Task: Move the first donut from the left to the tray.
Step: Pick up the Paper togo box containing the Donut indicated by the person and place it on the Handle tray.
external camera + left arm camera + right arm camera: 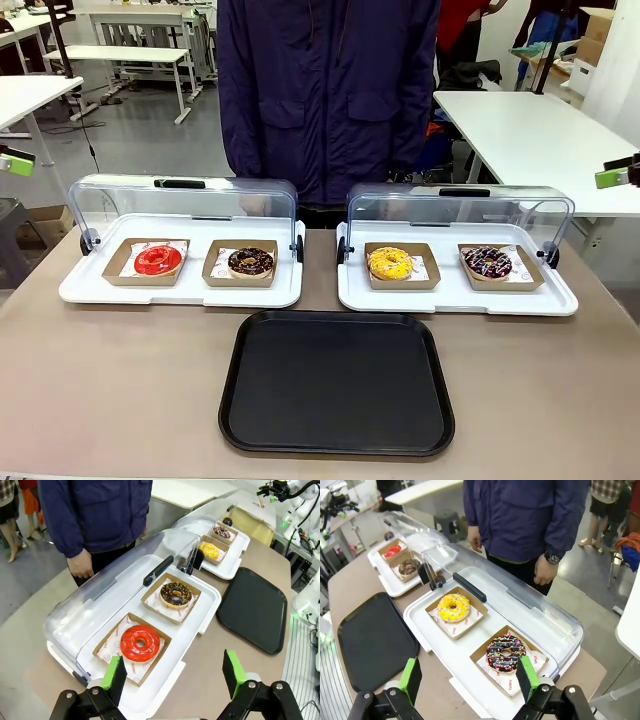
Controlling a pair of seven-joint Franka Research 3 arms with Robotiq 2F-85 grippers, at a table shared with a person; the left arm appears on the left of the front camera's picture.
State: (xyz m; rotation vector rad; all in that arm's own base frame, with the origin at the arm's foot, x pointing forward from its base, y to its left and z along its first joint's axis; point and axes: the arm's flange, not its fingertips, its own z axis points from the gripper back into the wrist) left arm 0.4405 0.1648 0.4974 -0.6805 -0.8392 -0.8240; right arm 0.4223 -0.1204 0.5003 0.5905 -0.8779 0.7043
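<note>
Red glaze marks the first donut from the left [158,260]. You find it in its cardboard holder [112,270] at the left end of the left white tray [90,290], whose clear lid [130,200] is tipped back. A chocolate donut [250,262] sits just beside it, toward that tray's right end. The tray [336,385], black, lies at the middle of the table's [100,400] near edge, well apart from the red donut. Your left gripper [173,675] hangs off to the table's left side, jaws spread wide, gripping nothing. Your right gripper [469,677] likewise stands wide open, near the right white tray [420,622]. A person [330,90] stands at the far edge.
</note>
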